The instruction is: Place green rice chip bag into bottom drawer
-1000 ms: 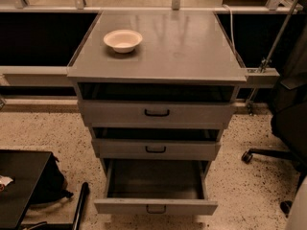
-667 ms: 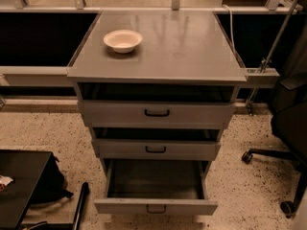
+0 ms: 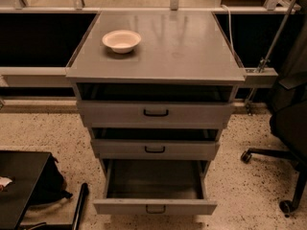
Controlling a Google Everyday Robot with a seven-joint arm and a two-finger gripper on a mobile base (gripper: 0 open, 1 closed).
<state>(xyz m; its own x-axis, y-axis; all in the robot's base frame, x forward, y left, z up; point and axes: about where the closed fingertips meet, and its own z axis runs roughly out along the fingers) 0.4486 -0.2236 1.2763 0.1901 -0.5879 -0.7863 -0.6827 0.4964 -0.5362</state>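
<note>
The bottom drawer (image 3: 154,206) of the grey cabinet is pulled out, with its front panel and small dark handle toward me. Its dark interior shows nothing inside. The two shallower drawers above it, the top one (image 3: 156,113) and the middle one (image 3: 155,149), are each slightly open. The green rice chip bag is out of view. My gripper is not in view.
A white bowl (image 3: 121,40) sits on the cabinet top (image 3: 182,47) at the back left. A black office chair (image 3: 288,123) stands on the floor to the right. A dark bag (image 3: 50,181) and a black tabletop (image 3: 17,188) are at the lower left.
A dim grey shape at the lower right edge has slid out of view. The cabinet, drawers and bowl have not moved.
</note>
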